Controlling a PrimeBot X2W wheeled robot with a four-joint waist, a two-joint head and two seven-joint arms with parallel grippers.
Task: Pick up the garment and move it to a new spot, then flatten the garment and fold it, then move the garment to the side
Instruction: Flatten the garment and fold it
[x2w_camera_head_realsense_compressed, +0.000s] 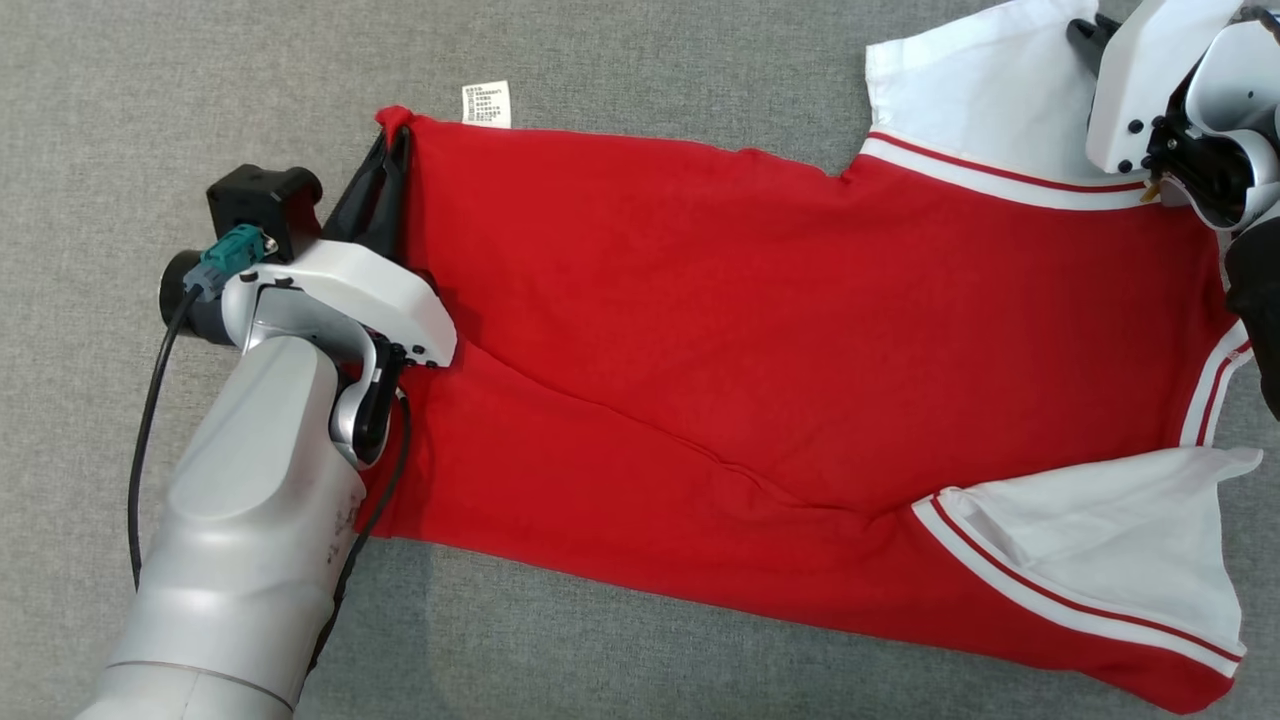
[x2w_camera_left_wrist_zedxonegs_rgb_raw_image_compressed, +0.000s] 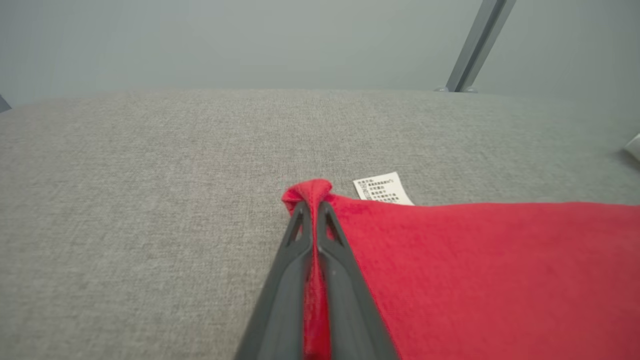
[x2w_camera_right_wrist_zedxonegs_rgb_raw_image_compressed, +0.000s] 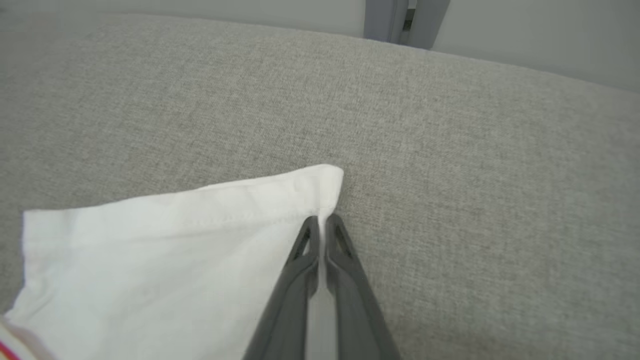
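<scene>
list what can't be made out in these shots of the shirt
- label: print too small to read, head and left wrist views
- shirt neck end: cut by head view's right edge, behind right arm
- hem middle: head view, under left arm
- right gripper tips: head view, behind its own housing

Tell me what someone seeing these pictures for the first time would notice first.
A big red shirt lies spread across the grey cloth surface, taking up most of the head view. The left gripper is pinched shut on its red hem corner, beside a small white care label. At the other end, the right gripper is closing on the corner of a white sleeve.
</scene>
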